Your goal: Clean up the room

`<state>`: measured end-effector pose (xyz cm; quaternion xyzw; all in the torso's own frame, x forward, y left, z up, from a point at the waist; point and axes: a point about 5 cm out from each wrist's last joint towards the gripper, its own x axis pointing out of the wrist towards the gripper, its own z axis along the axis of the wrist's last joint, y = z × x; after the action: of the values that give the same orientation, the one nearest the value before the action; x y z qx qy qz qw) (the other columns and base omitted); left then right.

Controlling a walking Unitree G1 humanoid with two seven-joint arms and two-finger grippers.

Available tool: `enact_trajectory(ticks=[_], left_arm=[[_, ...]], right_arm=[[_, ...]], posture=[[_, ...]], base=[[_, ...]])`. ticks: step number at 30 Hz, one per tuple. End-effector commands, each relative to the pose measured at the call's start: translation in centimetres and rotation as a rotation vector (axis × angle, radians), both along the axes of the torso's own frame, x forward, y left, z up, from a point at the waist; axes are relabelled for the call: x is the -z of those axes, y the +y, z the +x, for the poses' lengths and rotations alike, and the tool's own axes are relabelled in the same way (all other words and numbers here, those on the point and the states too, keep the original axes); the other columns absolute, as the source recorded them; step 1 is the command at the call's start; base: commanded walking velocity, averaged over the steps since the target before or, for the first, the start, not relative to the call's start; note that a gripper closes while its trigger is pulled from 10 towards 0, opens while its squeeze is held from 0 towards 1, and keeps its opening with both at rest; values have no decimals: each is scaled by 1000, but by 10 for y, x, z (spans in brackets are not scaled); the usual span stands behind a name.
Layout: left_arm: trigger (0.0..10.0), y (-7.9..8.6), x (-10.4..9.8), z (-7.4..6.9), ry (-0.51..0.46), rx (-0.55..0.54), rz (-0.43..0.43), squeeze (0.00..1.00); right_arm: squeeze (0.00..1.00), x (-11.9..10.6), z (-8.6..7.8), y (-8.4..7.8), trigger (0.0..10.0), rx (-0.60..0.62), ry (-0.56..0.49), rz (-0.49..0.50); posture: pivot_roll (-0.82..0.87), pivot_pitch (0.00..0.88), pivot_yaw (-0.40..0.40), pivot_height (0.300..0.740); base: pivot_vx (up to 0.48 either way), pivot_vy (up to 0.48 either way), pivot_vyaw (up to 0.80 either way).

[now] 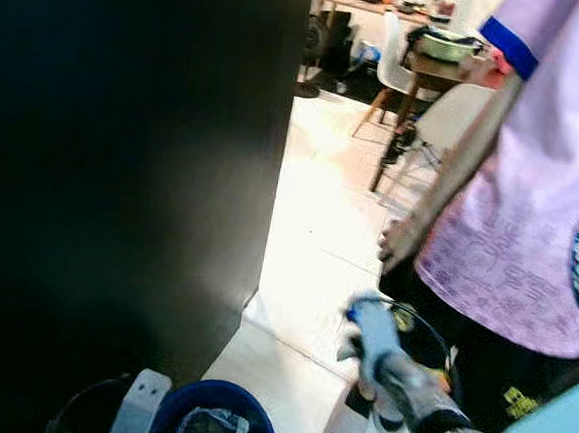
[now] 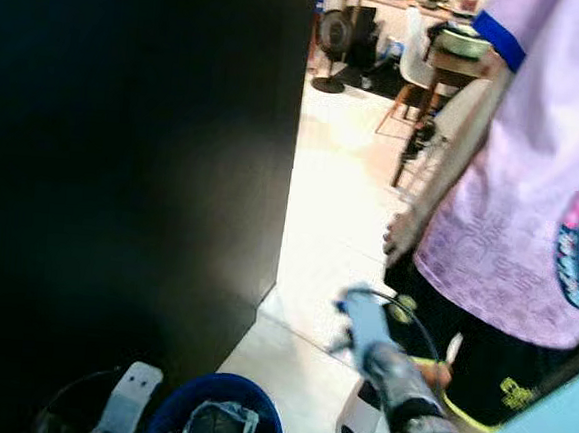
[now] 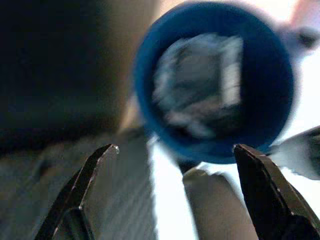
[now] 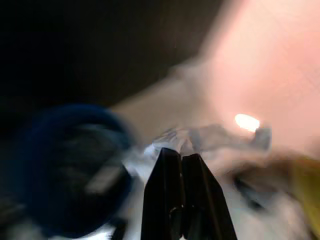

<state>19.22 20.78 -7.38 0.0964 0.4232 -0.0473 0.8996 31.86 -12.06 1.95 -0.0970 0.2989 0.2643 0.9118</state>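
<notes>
right pincer (image 4: 182, 165) is clamped tight on some crumpled clear wrapper (image 4: 210, 137), probably to drop it in the blue bin (image 1: 216, 416) on the floor by the dark cabinet (image 1: 122, 183), while left pincer (image 3: 175, 150) hangs wide open over that bin

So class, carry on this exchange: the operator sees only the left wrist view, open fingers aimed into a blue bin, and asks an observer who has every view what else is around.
Operator: My left gripper is open and points into the bin. Is anyone nearby?
Observer: Yes. A person in a lilac shirt stands close on the robot's right.
Operator: Where is the right gripper?
Observer: The right gripper is shut and held out low, between the bin and the person's legs. It grips a crumpled clear wrapper.
</notes>
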Motion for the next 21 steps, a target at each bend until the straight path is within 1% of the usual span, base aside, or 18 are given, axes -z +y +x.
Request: enact_trajectory(ticks=[1, 2, 3, 4, 5, 6, 9, 10, 11, 12, 13, 14, 16, 17, 18, 19, 20, 21], left_arm=[[10000, 8, 6, -14, 47, -49, 62, 0], [10000, 9, 8, -17, 52, -77, 82, 0], [10000, 9, 8, -17, 52, -77, 82, 0], [10000, 9, 9, -20, 56, -99, 100, 0], [10000, 9, 9, -20, 56, -99, 100, 0], [10000, 7, 11, -22, 58, -108, 113, 0], [10000, 7, 11, -22, 58, -108, 113, 0], [10000, 4, 12, -24, 58, -109, 125, 0], [10000, 4, 12, -24, 58, -109, 125, 0], [10000, -2, 13, -24, 60, -99, 142, 0], [10000, -2, 13, -24, 60, -99, 142, 0], [10000, -7, 14, -23, 63, -92, 154, 0], [10000, -7, 14, -23, 63, -92, 154, 0], [10000, -9, 14, -23, 65, -86, 166, 0], [10000, -10, 14, -22, 66, -83, 176, 0], [10000, -10, 14, -22, 66, -83, 176, 0], [10000, -10, 14, -22, 67, -78, 185, 0], [10000, -10, 14, -22, 67, -78, 185, 0]], right_arm=[[0, 14, -13, 5, 10000, -59, 127, 14], [0, 17, -18, 15, 10000, -98, 179, 30], [0, 17, -18, 15, 10000, -98, 179, 30], [0, 22, -26, 25, 10000, -160, 227, 18], [0, 22, -26, 25, 10000, -160, 227, 18], [0, 27, -32, 32, 10000, -209, 266, 0], [0, 27, -32, 32, 10000, -209, 266, 0], [0, 33, -40, 37, 10000, -261, 315, -39], [0, 33, -40, 37, 10000, -261, 315, -39], [0, 37, -46, 40, 10000, -292, 346, -85], [0, 37, -46, 40, 10000, -292, 346, -85], [0, 41, -51, 47, 10000, -273, 380, -84], [0, 41, -51, 47, 10000, -273, 380, -84], [1000, 43, -55, 54, 10000, -265, 408, -70], [1000, 44, -59, 61, 10000, -249, 430, -32], [1000, 44, -59, 61, 10000, -249, 430, -32], [1000, 44, -61, 68, 10000, -248, 448, 3], [1000, 44, -61, 68, 10000, -248, 448, 3]], posture=[[100, 61, -128, 740], [137, 67, -144, 740], [137, 67, -144, 740], [137, 67, -144, 740], [137, 67, -144, 740], [159, 76, -149, 740], [159, 76, -149, 740], [185, 84, -152, 740], [185, 84, -152, 740], [185, 84, -152, 740], [185, 84, -152, 740], [200, 89, -154, 740], [200, 89, -154, 740], [208, 93, -156, 740], [212, 94, -157, 740], [212, 94, -157, 740], [215, 95, -157, 740], [215, 95, -157, 740]], base=[[0, 0, 0], [0, 0, 0], [0, 0, 0], [0, 0, 0], [0, 0, 0], [0, 0, 0], [0, 0, 0], [0, 0, 0], [0, 0, 0], [0, 0, 0], [0, 0, 0], [0, 0, 0], [0, 0, 0], [0, 0, 0], [0, 0, 0], [0, 0, 0], [0, 0, 0], [0, 0, 0]])
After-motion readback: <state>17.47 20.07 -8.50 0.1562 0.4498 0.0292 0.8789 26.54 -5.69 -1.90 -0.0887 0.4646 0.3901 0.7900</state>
